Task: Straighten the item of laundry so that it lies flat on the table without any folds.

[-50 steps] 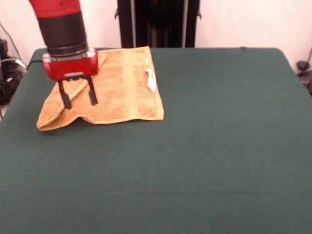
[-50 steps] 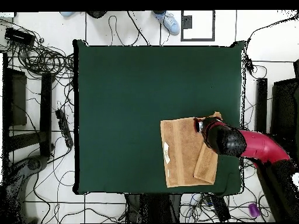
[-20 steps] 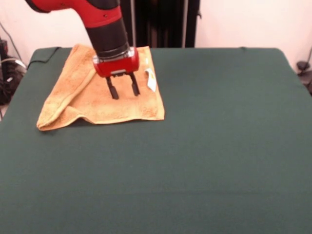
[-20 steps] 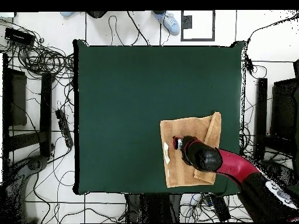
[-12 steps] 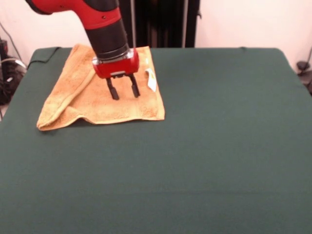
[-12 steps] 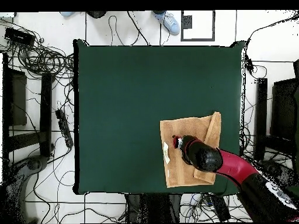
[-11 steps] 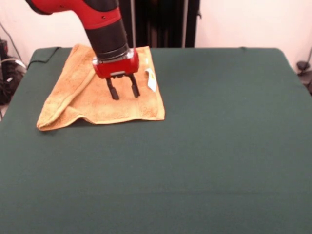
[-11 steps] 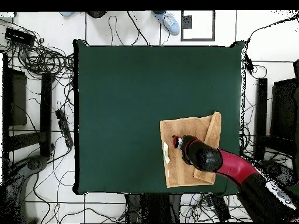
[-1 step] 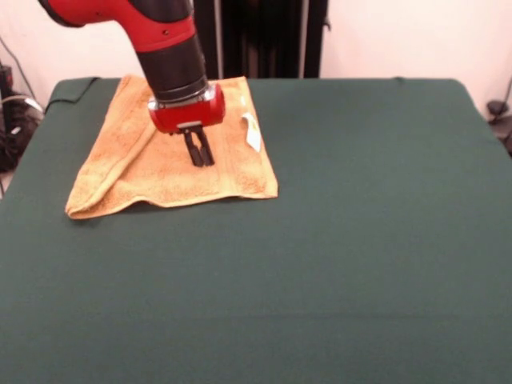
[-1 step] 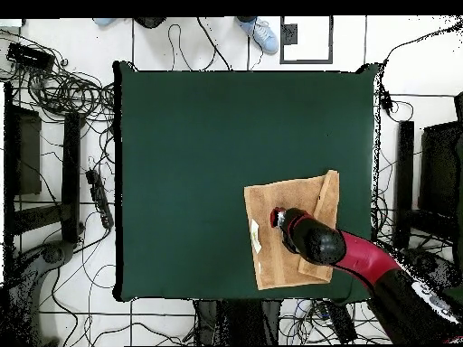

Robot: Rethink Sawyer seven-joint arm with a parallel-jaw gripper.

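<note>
The small golden-orange terry hand towel (image 9: 172, 148) is seen lying at one corner of the large tabletop covered in plain dark green cloth (image 9: 336, 240): in the front view it sits at the far left, and in the overhead view (image 10: 288, 233) it is found toward the lower right, with its lower edge close to the table's (image 10: 199, 181) edge. The towel is not spread out flat. One side is doubled over, so that a long folded strip (image 9: 108, 168) is formed along the left of the cloth in the front view, ending in a rounded, thickened corner nearest the camera. A woven band (image 9: 228, 132) is seen running along the towel near its right hem, and a small white tag (image 9: 253, 133) is attached at that hem, lying on the cloth.

The red and black gripper (image 9: 200, 155) is held directly over the middle of the towel, between the folded strip and the woven band. Its two dark fingers (image 9: 194, 150) are drawn together and their tips are planted in the terry, so a pinch of the towel appears to be taken between them. Above the fingers the red gripper housing and the black and red arm (image 9: 164, 40) are seen slanting up toward the upper left. In the overhead view the arm (image 10: 362, 257) is laid across the towel's right portion, hiding part of it.
</note>
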